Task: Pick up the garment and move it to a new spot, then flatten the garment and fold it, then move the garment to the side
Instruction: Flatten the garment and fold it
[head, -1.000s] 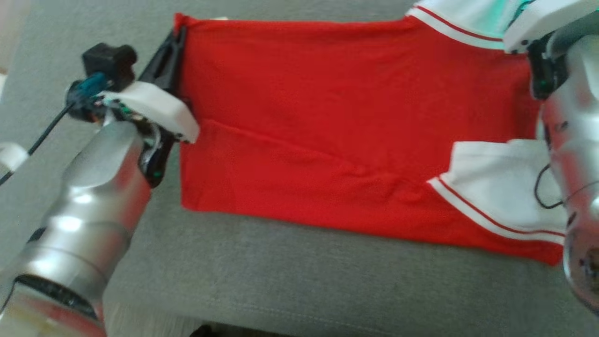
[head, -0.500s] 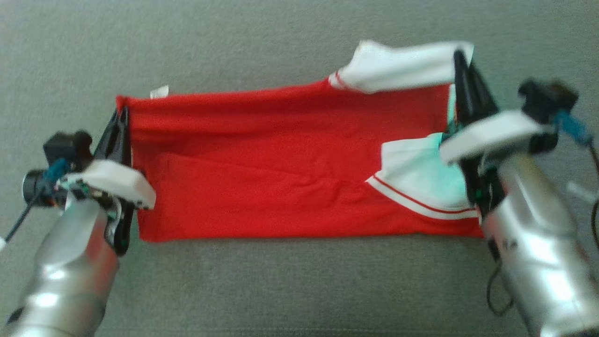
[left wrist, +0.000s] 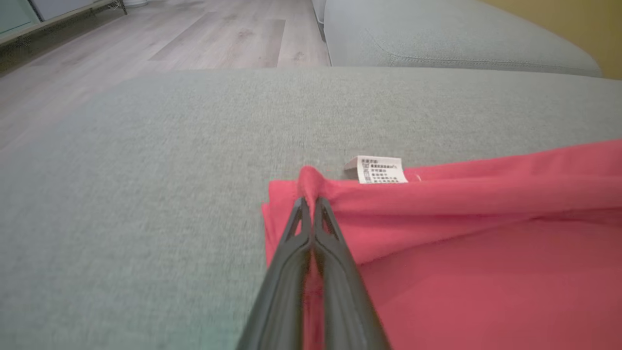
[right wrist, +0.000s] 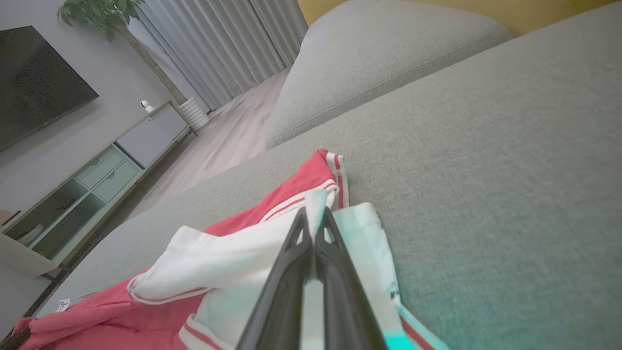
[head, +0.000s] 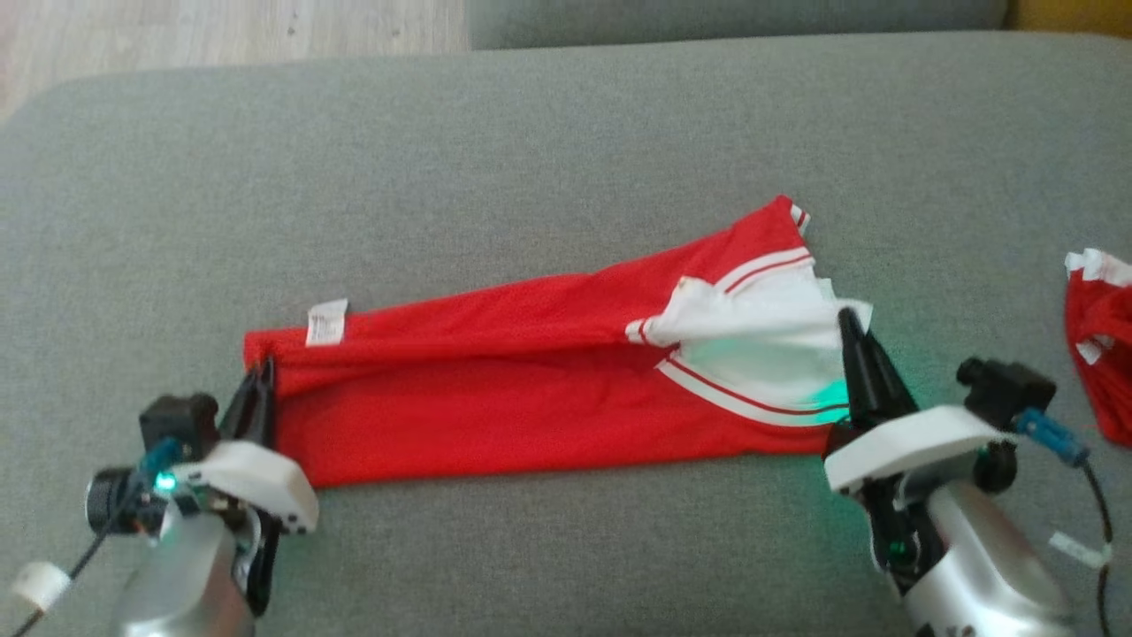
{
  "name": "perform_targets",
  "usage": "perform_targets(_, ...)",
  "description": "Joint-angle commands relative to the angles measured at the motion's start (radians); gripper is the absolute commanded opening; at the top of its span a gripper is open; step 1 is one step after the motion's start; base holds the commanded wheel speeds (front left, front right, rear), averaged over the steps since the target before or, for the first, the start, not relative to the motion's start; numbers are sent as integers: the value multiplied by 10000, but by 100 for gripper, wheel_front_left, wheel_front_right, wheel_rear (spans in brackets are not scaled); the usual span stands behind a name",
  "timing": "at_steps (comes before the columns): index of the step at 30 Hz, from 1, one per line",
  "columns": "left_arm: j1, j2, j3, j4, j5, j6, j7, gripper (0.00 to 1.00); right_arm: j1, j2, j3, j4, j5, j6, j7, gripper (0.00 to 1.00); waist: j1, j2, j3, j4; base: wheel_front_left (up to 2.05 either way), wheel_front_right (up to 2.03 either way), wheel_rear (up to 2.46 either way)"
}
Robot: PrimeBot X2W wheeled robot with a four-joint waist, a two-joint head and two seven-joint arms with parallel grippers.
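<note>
I had the garment (head: 495,398) lying on a broad grey seat cushion (head: 566,150). The nearest other thing was a second red-and-white cloth (head: 1099,341), bunched at the head view's right edge and well apart from the right gripper (head: 847,326). Beyond the seat I saw a second cushion (left wrist: 437,39) and wooden floor (left wrist: 194,34). The right wrist camera also showed a dark television (right wrist: 34,82), a low cabinet (right wrist: 102,170), a plant (right wrist: 97,12) and grey curtains (right wrist: 218,43), all far off.

The garment was a long red band, doubled lengthwise and drawn out between my two arms. The left gripper (head: 263,372) was clenched on the red corner at the hem end, near the white care label (head: 326,321). In the left wrist view a nub of cloth bulged past its fingertips. The right gripper was pinched tight on the white sleeve end, where a green glow tinted the fabric.

The second cloth was cut off by the frame, so I could not tell what kind of piece it was. The label's print was too small to read. The top fold hid the layers beneath it.

My count was two grippers, one held garment, one stray cloth, one label and two cushions.
</note>
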Motion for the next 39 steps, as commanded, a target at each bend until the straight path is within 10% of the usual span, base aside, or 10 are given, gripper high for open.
perform_targets(1, -79, 287, 528, -103, 129, 81, -97, 33, -34, 98, 107, -107, 47, -7, -108, 10, 2, -1, -174, 28, 0, 0, 0)
perform_targets(2, 32, 238, 614, -49, 180, 140, -97, 89, 12, 138, 52, -6, 31, -7, -108, 86, 2, -1, -241, 44, 0, 0, 0)
perform_targets(3, 123, 208, 703, -44, 259, 215, -97, 100, 44, 175, -6, 64, 5, -7, -108, 100, 2, -1, -313, 65, 0, 0, 0)
perform_targets(18, 3101, -804, 2159, -3284, 2208, 1587, -97, 100, 1068, 837, -1891, -420, -3776, -7, -108, 100, 2, -1, -1483, 436, 0, 0, 0)
perform_targets(39, 4197, -1863, 2804, -4641, 3399, 673, -97, 100, -99, 957, -2728, 1335, -5118, -7, -108, 100, 2, -1, -860, 1092, 0, 0, 0)
